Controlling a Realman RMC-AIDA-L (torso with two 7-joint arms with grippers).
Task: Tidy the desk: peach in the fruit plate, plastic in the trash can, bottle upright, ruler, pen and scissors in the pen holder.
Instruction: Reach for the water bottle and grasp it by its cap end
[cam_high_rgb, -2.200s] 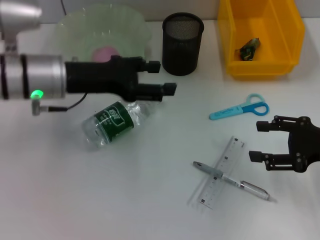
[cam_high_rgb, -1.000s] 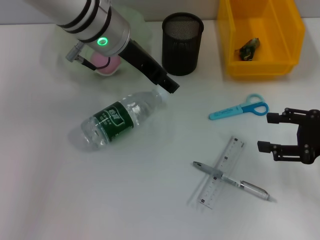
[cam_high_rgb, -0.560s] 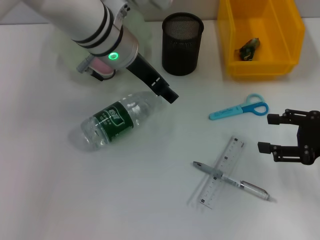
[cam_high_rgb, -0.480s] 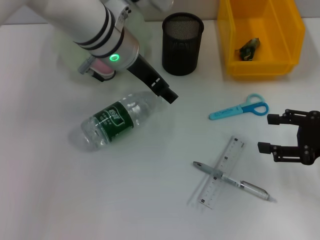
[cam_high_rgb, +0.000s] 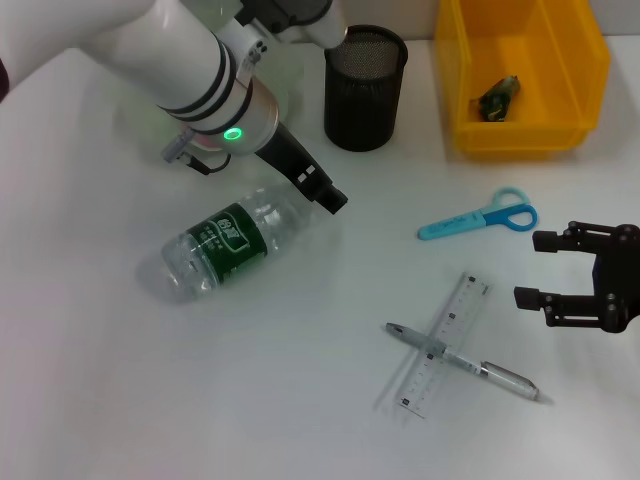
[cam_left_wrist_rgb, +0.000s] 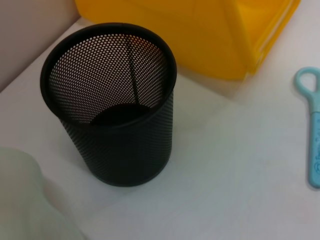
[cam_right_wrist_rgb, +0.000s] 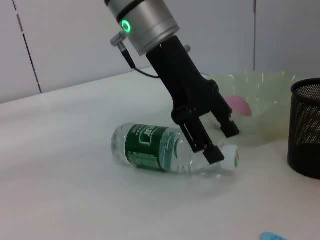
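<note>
- The counter (cam_high_rgb: 300, 420) carries every item; nothing on it is stacked except the pen across the ruler.
- The yellow bin (cam_high_rgb: 590, 60) is set at the far right, with a small piece of plastic (cam_high_rgb: 497, 96) already lying inside.
- The fruit plate (cam_right_wrist_rgb: 260, 85) is seen holding the pink peach (cam_right_wrist_rgb: 239, 106).
- The bottle (cam_high_rgb: 232, 240) lies on its side near the counter's centre-left. Setting it upright is judged to be the step in hand.
- The left tool (cam_right_wrist_rgb: 220, 142) is held spread wide at the bottle's cap end, straddling the neck, with nothing gripped. A closure on the neck, then a lift and tilt, is called for next.
- The pen holder (cam_left_wrist_rgb: 112, 105) is shown empty.
- The right tool (cam_high_rgb: 535, 270) is parked open and empty near the scissors (cam_high_rgb: 480, 220).
- The ruler (cam_high_rgb: 440, 345) and pen (cam_high_rgb: 465, 362) lie crossed, not yet collected.
</note>
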